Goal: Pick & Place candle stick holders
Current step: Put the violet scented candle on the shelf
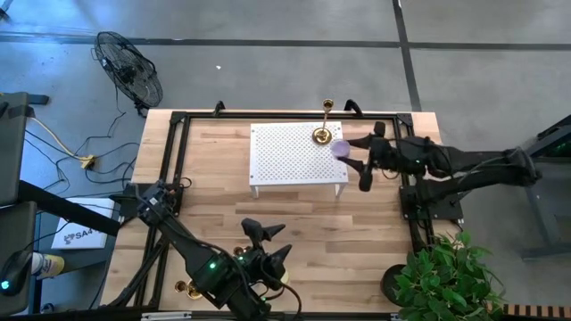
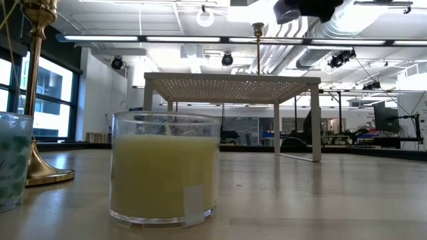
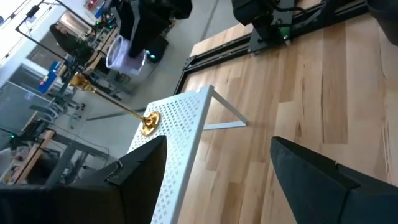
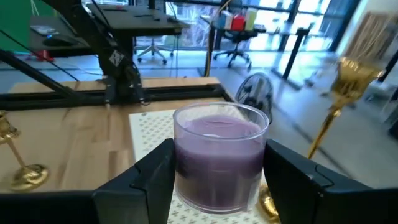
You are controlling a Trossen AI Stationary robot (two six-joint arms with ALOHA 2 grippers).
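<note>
Up on the white perforated stand (image 1: 297,159), a tall gold candle stick holder (image 1: 323,132) stands with its round base near the stand's far right corner and its slim stem upright, its long axis vertical; from overhead the stem leans toward the table's far edge only by perspective. Just beside it, on the right, the right gripper (image 4: 214,171) is clamped on a glass jar candle with purple wax (image 4: 219,154), a finger on each side of the glass, held over the stand's right edge. In the right wrist view the holder (image 4: 339,106) rises close by the jar, apart from it.

A second gold holder (image 1: 186,288) stands at the table's near left edge; the low view shows its flared base (image 2: 47,175) on the wood and its stem upright. To the right of that holder, a glass jar of yellow wax (image 2: 164,168) sits on the wooden table (image 1: 214,187).

The left gripper (image 3: 242,171) hangs over the near middle of the table with its fingers apart and nothing between them, well away from the holder on the stand.
</note>
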